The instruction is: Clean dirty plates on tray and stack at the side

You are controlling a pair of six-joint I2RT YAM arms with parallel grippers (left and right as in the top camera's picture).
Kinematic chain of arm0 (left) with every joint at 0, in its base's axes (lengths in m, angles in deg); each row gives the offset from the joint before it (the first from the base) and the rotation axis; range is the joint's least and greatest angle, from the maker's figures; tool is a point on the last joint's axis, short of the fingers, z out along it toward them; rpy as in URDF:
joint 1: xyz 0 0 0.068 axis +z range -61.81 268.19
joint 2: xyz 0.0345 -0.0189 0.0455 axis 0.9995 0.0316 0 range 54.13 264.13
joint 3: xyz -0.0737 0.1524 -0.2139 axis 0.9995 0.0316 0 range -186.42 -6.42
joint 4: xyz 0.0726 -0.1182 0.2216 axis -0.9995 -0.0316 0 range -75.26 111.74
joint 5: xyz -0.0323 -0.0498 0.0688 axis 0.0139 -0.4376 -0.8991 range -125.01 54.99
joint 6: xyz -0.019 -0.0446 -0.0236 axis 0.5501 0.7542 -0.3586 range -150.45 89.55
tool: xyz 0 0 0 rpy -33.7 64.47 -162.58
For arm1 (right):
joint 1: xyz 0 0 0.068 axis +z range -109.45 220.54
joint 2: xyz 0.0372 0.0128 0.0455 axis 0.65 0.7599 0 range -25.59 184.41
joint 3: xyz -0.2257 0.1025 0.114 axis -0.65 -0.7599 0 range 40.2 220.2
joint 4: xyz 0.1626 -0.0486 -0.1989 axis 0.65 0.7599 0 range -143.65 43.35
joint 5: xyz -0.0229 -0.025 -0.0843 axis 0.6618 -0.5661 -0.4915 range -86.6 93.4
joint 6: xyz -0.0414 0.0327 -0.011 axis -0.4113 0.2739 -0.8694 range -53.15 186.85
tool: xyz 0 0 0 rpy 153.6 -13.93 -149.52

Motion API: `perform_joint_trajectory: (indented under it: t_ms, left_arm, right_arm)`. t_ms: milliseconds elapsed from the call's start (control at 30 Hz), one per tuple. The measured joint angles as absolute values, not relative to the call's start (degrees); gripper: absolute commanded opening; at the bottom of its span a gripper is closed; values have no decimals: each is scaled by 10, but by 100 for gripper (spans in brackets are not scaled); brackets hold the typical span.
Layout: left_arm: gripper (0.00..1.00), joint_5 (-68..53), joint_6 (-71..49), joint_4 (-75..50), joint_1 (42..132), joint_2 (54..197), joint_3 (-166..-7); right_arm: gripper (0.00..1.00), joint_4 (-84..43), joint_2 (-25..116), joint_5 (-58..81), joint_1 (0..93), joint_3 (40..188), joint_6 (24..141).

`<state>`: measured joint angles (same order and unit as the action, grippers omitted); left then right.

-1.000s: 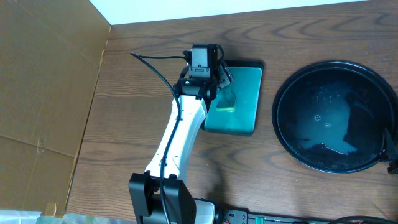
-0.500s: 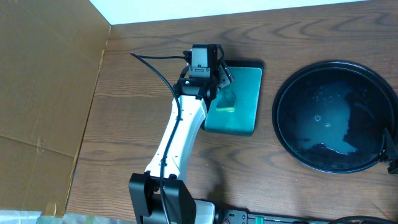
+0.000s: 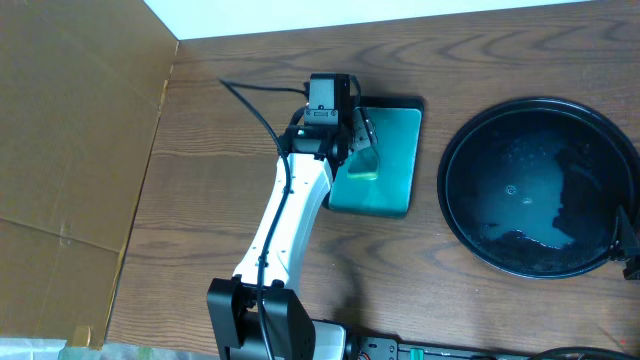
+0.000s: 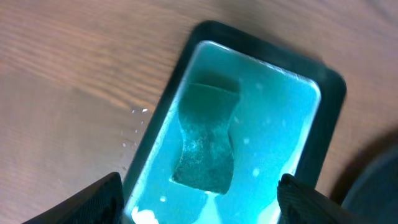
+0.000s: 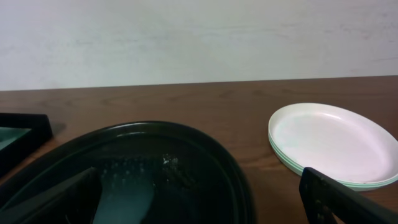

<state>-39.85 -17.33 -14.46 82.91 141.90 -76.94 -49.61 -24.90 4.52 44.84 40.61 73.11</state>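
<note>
A stack of white plates (image 5: 336,143) rests on the table to the right of the black tray (image 5: 186,155), out of the overhead view. The glossy tray (image 3: 470,130) carries no plate, only a wet sheen. My right gripper (image 5: 202,208) hangs open low over the tray's near rim, with nothing between its fingers (image 5: 348,202). My left gripper (image 4: 202,205) stands open above the small teal tray (image 4: 298,99), and a teal sponge (image 4: 206,146) lies in that tray just ahead of its fingers (image 4: 93,199), not held. From above, the left gripper (image 3: 358,128) sits at the teal tray's left edge.
A cardboard wall (image 3: 70,150) closes off the left side of the table. The small teal tray (image 3: 395,150) lies between the left arm (image 3: 290,215) and the black tray. A pale wall runs behind the table (image 5: 199,37).
The left arm's cable has shifted slightly near the wrist. Both grippers stay open where they were.
</note>
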Motion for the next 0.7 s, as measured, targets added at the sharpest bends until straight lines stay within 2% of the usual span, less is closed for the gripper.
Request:
perform_joint_trajectory:
  t_ms: [133,233,400,700]
  left_arm:
    - [80,-339,-315,-166,829,1408,-763]
    - [80,-316,-378,-166,830,1357,-720]
    - [80,-300,-422,-149,850,1204,-595]
    - [80,-292,-433,-104,891,854,-372]
  right_arm:
    - [99,-496,-249,45,448,406,731]
    - [99,-496,-249,45,448,406,731]
    - [99,-496,-249,47,448,406,731]
    - [99,-496,-249,49,448,406,731]
